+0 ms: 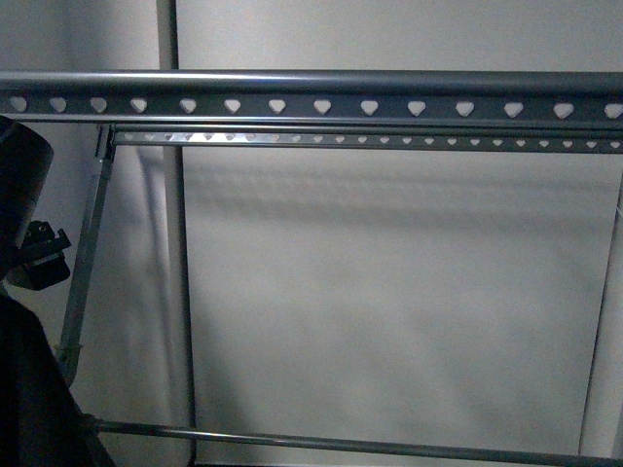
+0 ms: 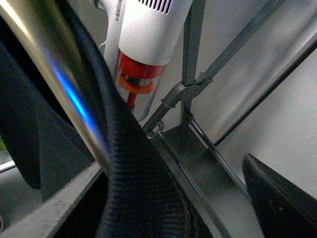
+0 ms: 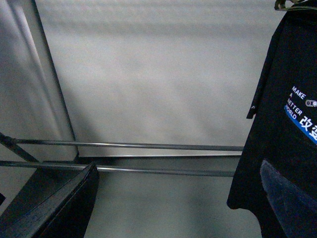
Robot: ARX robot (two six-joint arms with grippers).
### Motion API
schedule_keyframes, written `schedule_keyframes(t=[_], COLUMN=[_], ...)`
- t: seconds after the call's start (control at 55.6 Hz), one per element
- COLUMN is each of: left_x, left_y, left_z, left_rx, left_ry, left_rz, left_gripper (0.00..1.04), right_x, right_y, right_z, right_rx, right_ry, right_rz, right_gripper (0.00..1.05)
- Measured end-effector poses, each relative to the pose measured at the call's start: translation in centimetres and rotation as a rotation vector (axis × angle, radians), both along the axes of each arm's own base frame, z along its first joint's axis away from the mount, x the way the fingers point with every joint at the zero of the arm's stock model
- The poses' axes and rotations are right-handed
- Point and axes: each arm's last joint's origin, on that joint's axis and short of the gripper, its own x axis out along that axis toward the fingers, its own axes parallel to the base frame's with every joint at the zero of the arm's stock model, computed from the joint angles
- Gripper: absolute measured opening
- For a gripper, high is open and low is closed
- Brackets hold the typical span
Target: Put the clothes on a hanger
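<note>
The hanger's long grey rail (image 1: 321,103), punched with heart-shaped holes, runs across the top of the front view, with a thinner punched rail (image 1: 370,139) behind it. The black T-shirt (image 3: 282,139) hangs at one side of the right wrist view, its white and blue print with Chinese characters showing. My right gripper (image 3: 173,208) is open and empty, one finger (image 3: 285,198) in front of the shirt's lower part. My left gripper (image 2: 168,208) is open; a black ribbed fabric band (image 2: 133,183) runs along a shiny metal tube (image 2: 44,64) between its jaws.
The rack's crossed legs (image 2: 193,84) and low bars (image 3: 148,146) show against a pale wall. A white and red handheld appliance (image 2: 143,44) stands behind the rack. My left arm's black body (image 1: 21,195) and dark cloth (image 1: 29,389) fill the front view's left edge.
</note>
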Motion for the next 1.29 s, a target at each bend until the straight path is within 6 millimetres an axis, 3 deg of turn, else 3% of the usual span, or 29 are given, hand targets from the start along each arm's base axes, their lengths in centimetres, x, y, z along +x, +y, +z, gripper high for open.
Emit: schedule_keyframes(t=[0.126, 0.342, 0.467, 0.683, 0.917, 1.169, 1.294], left_x=[0.2, 0.2, 0.0, -2.0, -8.9, -9.4, -10.1], left_y=[0.0, 0.2, 0.8, 0.9, -2.4, -3.1, -2.6], left_z=[1.0, 0.9, 0.4, 0.1, 0.3, 0.3, 0.2], left_rx=[0.001, -0.031, -0.063, -0.069, -0.091, -0.029, 0.028], left_ry=[0.004, 0.045, 0.031, 0.058, 0.043, 0.087, 0.178], left_rz=[-0.006, -0.025, -0.01, -0.148, -0.581, -0.691, -1.177], left_gripper=[0.56, 0.2, 0.07, 0.06, 0.06, 0.06, 0.06], right_x=[0.0, 0.0, 0.0, 0.0, 0.0, 0.0, 0.0], right_y=[0.0, 0.0, 0.0, 0.0, 0.0, 0.0, 0.0], right_z=[0.0, 0.0, 0.0, 0.0, 0.0, 0.0, 0.0], right_rx=[0.0, 0.0, 0.0, 0.0, 0.0, 0.0, 0.0], right_ry=[0.0, 0.0, 0.0, 0.0, 0.0, 0.0, 0.0], right_rz=[0.0, 0.0, 0.0, 0.0, 0.0, 0.0, -0.001], right_gripper=[0.97, 0.97, 0.97, 0.97, 0.97, 0.97, 0.97])
